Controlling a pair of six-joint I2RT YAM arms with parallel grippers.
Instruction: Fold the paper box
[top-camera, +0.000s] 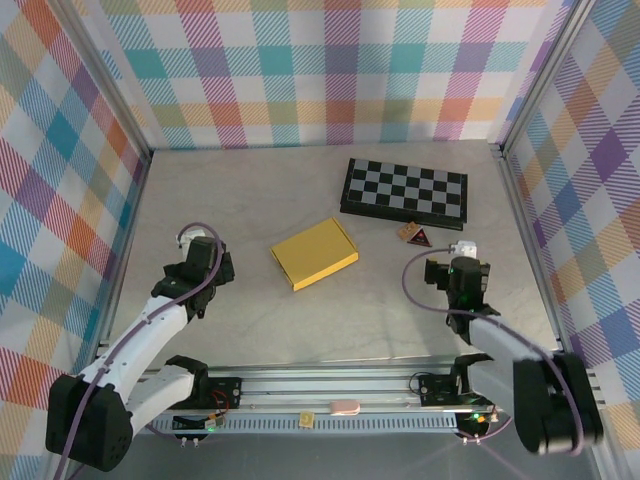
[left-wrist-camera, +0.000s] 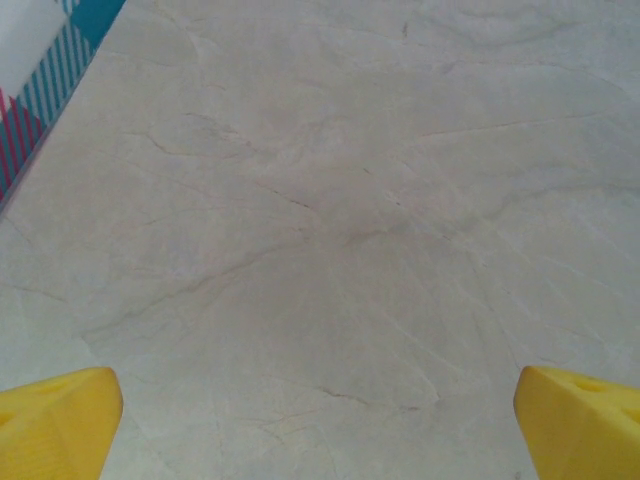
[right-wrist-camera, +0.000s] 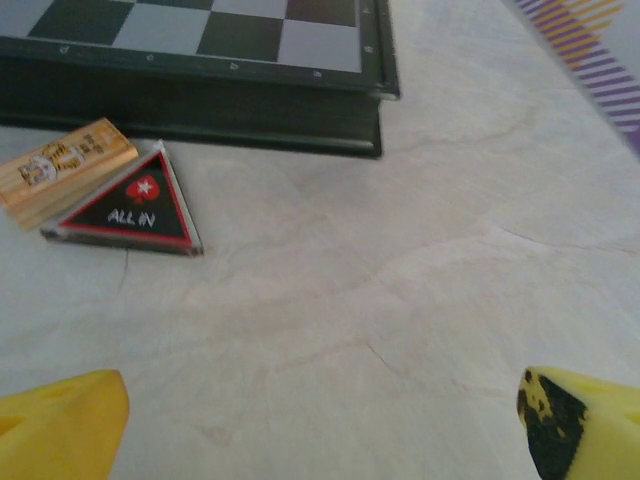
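The left gripper (left-wrist-camera: 320, 425) hangs over bare counter (left-wrist-camera: 330, 200) on the near left, its yellow fingertips (left-wrist-camera: 55, 420) spread wide with nothing between them, and the right gripper (right-wrist-camera: 320, 425) on the near right is spread wide and empty too. Farther in, between the two arms and apart from both, the paper box (top-camera: 314, 253) lies on the counter as a flat, shallow rectangle turned at an angle. Beyond the right gripper a black triangular marker (right-wrist-camera: 135, 212) reading "ALL IN" lies just beside a small wooden block (right-wrist-camera: 62, 170), both near the front edge of the checkered board (top-camera: 404, 189) at the far side.
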